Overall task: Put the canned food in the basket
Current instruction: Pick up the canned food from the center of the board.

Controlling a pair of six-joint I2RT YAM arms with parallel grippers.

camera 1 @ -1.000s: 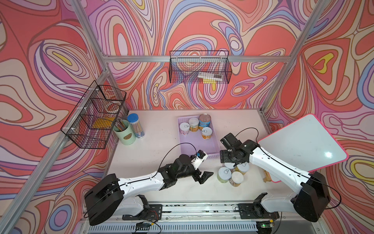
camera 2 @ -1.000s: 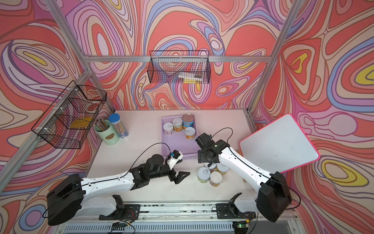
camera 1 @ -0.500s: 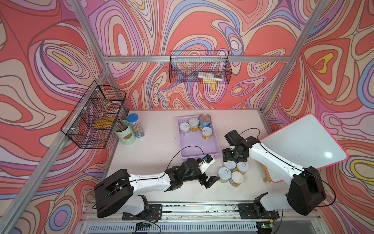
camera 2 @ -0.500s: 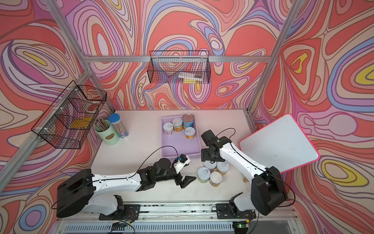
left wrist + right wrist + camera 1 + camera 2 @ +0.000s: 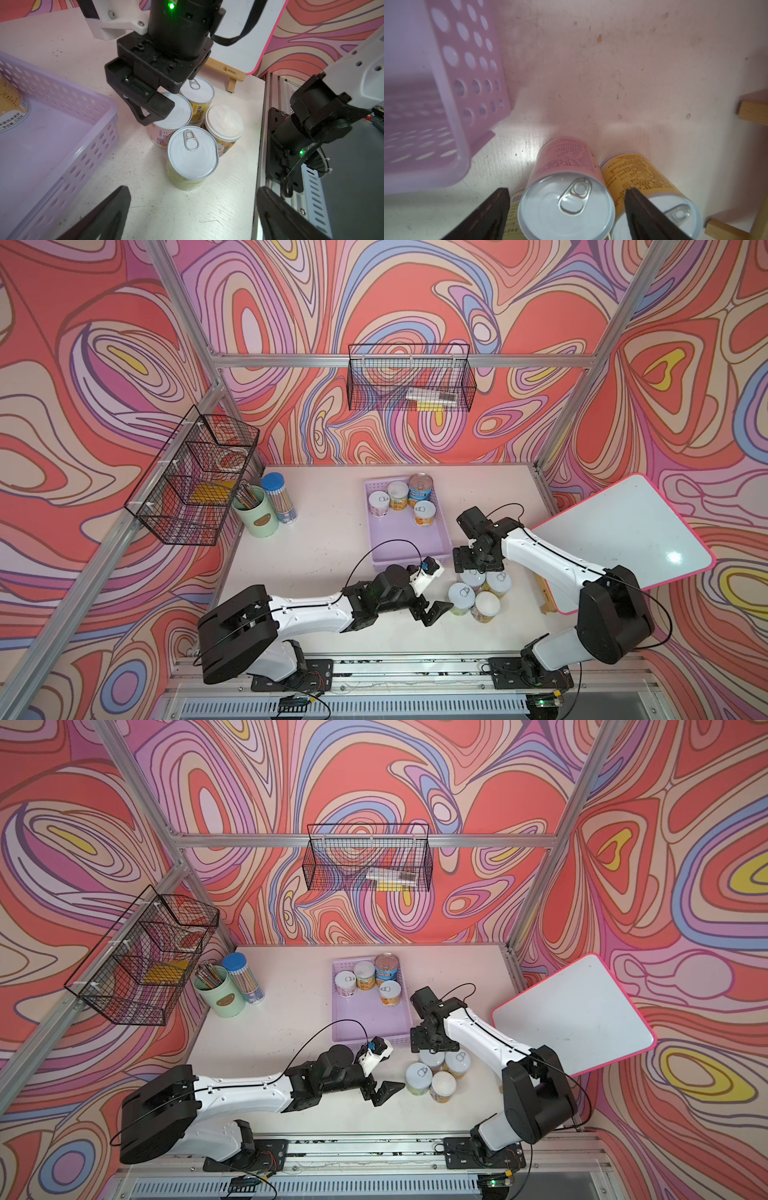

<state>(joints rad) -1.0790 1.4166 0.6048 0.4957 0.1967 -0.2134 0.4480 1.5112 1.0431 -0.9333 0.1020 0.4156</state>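
The lilac basket [image 5: 409, 543] lies mid-table and holds several cans at its far end, among them a taller blue-and-yellow can [image 5: 419, 489]. Several more cans stand clustered on the table by the basket's near right corner. My right gripper [image 5: 566, 194] is open, its fingers either side of the pink-labelled can [image 5: 566, 164] with small gaps. Beside that can is a yellow can [image 5: 637, 172]. My left gripper [image 5: 192, 199] is open and empty, above the table just short of the green can [image 5: 192, 153]. Both grippers [image 5: 432, 608] [image 5: 469, 564] appear in both top views.
A whiteboard [image 5: 623, 539] on a wooden easel [image 5: 230, 76] stands right of the cluster. At the far left are a mint pen cup [image 5: 256, 512] and a blue-lidded pencil jar [image 5: 279, 497]. Black wire baskets [image 5: 195, 485] hang on the walls. The metal rail [image 5: 264, 145] runs beside the cans.
My left gripper has moved slightly right towards the green can. My right gripper has come down over the pink can, and its jaws have widened.
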